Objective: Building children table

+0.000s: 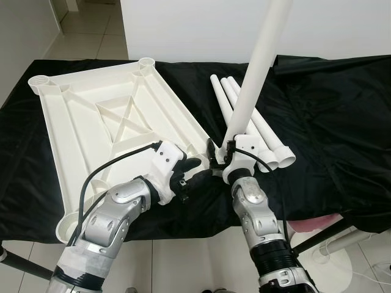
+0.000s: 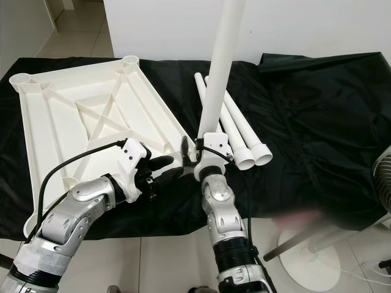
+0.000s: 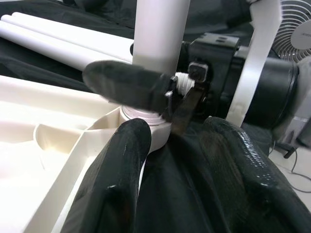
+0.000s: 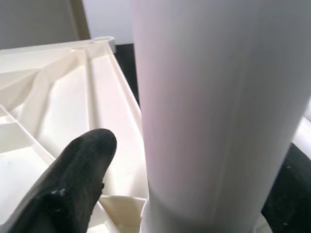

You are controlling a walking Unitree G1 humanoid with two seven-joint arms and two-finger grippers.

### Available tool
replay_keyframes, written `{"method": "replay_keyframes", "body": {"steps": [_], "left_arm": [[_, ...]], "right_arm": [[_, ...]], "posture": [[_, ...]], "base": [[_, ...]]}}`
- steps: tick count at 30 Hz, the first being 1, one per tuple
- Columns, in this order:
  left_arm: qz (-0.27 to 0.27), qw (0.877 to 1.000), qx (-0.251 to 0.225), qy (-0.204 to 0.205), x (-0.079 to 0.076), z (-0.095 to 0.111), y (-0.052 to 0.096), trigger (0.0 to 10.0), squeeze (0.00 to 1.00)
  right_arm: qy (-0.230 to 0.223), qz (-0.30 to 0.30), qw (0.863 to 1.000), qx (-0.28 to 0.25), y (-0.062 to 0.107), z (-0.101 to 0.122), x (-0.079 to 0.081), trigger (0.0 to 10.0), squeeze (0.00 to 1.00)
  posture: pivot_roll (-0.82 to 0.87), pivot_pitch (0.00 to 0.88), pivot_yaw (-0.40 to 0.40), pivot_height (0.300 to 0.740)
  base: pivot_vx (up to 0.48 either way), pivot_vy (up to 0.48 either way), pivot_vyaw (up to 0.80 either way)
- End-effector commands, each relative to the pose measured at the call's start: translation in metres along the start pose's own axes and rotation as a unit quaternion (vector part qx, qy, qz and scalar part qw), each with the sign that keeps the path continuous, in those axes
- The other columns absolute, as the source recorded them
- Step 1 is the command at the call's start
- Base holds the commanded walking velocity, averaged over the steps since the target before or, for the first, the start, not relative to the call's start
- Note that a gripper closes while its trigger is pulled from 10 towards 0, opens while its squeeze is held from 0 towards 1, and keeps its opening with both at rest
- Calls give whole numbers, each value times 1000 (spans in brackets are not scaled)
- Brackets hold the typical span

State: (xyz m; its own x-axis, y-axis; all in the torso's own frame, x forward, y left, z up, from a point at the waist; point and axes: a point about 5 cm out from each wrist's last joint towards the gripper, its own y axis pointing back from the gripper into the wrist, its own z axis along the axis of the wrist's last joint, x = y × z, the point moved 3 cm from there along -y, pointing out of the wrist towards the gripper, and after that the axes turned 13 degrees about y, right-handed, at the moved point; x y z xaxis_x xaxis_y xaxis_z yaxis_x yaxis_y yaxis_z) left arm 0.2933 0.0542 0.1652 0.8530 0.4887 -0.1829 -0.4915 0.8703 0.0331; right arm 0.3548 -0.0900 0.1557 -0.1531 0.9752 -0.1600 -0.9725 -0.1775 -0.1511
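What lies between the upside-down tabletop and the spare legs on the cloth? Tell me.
The upright leg between the right tool's open fingers stands there, at the tabletop's near corner, with the spare legs on black cloth beyond; head views show it.

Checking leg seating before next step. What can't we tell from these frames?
- Upright leg: top cut off by the frame edge, eye views.
- Corner socket of tabletop: hidden by right gripper and left gripper; seating depth unclear.
- Spare legs: partly behind the upright leg, count uncertain.
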Motion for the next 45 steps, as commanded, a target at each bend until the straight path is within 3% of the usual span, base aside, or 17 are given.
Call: {"method": "replay_keyframes", "body": {"steps": [1,2,12,16,29,30,32,33,44,45], "left_arm": [[13,1000,1,-2,2,1,0,10000,0],[10,1000,3,-2,2,0,0,10000,0],[7,1000,6,-2,1,0,-1,10000,0],[6,1000,6,-2,1,0,-2,10000,0],[1,1000,10,-2,1,0,-2,10000,0],[1,1000,11,-3,1,0,-3,10000,0],[0,1000,11,-3,0,0,-3,10000,0],[1,1000,11,-4,0,1,-2,10000,0],[3,1000,10,-2,0,0,-2,10000,0],[3,1000,12,-1,0,0,-2,10000,0]], "right_arm": [[3,32,999,9,4,-8,-3,10000,0],[22,66,998,4,4,-10,-3,10000,0],[38,113,993,-4,2,-11,-7,10000,0],[58,178,982,-13,-1,-12,-6,10000,0],[101,255,962,-6,-18,-14,-15,10000,0],[105,262,959,-4,-19,-15,-16,4235,0],[106,266,958,-3,-19,-15,-17,4235,0],[106,269,957,-1,-19,-16,-18,0,0],[91,288,953,2,-16,-24,-19,0,0],[79,279,957,4,-16,-25,-20,4980,0]], "posture": [[-27,55,-62,740],[-27,55,-62,740],[-35,63,-52,740],[-36,63,-48,740],[-31,65,-39,740],[-30,66,-39,740],[-30,66,-39,740],[-28,66,-39,740],[-25,69,-41,740],[-26,69,-42,740]], "base": [[0,0,0],[0,0,0],[0,0,0],[0,0,0],[0,0,0],[0,0,0],[0,0,0],[0,0,0],[0,0,0],[0,0,0]]}}
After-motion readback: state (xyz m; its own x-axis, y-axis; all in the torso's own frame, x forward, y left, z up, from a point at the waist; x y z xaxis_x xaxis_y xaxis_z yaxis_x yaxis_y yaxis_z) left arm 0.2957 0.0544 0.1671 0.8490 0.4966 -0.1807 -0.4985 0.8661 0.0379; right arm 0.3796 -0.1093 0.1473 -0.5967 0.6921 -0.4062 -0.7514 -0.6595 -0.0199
